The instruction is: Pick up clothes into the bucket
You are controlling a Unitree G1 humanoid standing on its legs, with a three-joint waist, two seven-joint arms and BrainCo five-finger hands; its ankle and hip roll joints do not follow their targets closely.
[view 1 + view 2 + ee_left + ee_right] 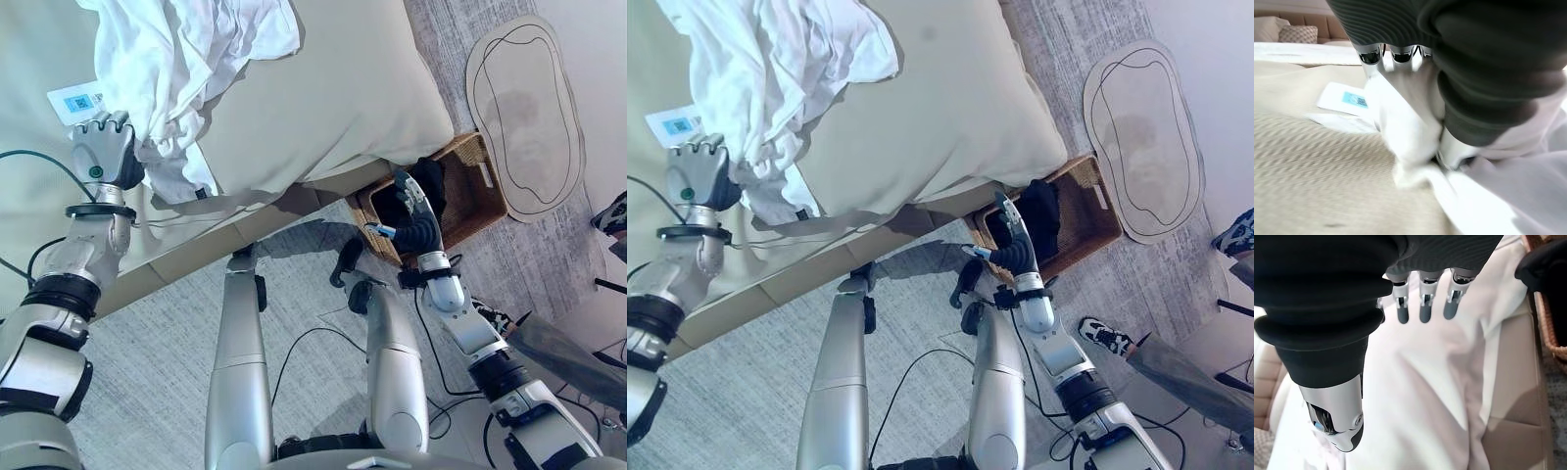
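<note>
- While being gripped at its lower edge, crumpled white cotton garment lies heaped on the beige bed cover, a fold lying short of the near side of the bed.
- Left hand closing on that fold; in the left wrist view, white cloth bunched between curled fingers and thumb. Grasp judged still closing, on a small fold, not the bulk.
- Right hand held relaxed and empty, fingers straight, poised by the near rim of the brown woven wicker basket on the floor just beside the bed corner.
- Dark garment already lying inside that basket.
- White card with blue label resting on the bed just beside the left hand; not part of the load.
- Pale oval floor mat beyond the basket; no bearing on the step.
- Step in hand judged: lift of the white garment clear of the bed, then carry across to the basket.
- Recommended: draw up and away from the bed edge so the whole heap trails free, not dragged over the cover.
- Recommended: keep clench closed until cloth hangs above the basket opening; use right hand to gather the trailing length.
- Risk judged: slip of the small fold, or cloth snagging on the bed corner.
</note>
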